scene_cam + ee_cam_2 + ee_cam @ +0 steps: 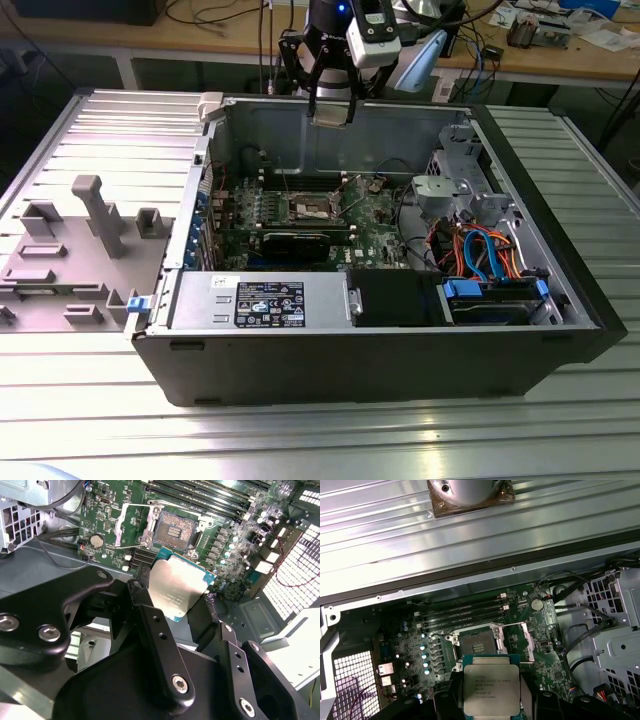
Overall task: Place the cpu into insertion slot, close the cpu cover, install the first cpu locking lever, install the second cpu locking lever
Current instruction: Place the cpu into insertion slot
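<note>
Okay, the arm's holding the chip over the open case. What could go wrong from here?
The cpu, pinched by its edges in the gripper, could slip or tilt and land skewed on the insertion slot, possibly damaging contacts. The raised cpu cover beside the slot might snag the gripper on descent.

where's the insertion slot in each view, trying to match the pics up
Exterior view: the insertion slot sits on the green board inside the open case, near the picture's middle.
Second wrist view: the insertion slot lies just beyond the held cpu.
First wrist view: the insertion slot lies between the cpu and the memory slots.
Shared landmark: the silver drive cage, on the exterior view's right.
</note>
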Available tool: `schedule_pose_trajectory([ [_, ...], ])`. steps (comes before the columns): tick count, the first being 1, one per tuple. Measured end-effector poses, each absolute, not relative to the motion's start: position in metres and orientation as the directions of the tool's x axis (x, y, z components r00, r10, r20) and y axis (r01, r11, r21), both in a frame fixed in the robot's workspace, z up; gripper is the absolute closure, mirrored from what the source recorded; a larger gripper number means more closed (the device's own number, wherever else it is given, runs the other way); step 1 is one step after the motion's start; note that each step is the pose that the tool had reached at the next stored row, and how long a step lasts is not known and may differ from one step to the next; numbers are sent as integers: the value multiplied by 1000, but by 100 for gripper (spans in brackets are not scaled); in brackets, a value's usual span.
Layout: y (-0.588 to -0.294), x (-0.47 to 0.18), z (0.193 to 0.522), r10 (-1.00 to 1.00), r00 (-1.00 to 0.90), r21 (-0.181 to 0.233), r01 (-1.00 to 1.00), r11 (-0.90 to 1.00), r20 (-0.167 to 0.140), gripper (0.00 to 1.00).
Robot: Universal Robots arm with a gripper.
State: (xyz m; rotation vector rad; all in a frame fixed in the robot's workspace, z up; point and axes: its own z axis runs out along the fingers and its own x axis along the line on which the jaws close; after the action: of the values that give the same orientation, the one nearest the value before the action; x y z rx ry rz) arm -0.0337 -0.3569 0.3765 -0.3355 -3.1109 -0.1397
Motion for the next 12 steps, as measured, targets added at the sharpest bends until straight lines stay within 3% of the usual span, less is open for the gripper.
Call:
schedule_pose_trajectory([
  [12, -357, -34, 377, 227, -974, 87, 228, 970, 19, 46],
])
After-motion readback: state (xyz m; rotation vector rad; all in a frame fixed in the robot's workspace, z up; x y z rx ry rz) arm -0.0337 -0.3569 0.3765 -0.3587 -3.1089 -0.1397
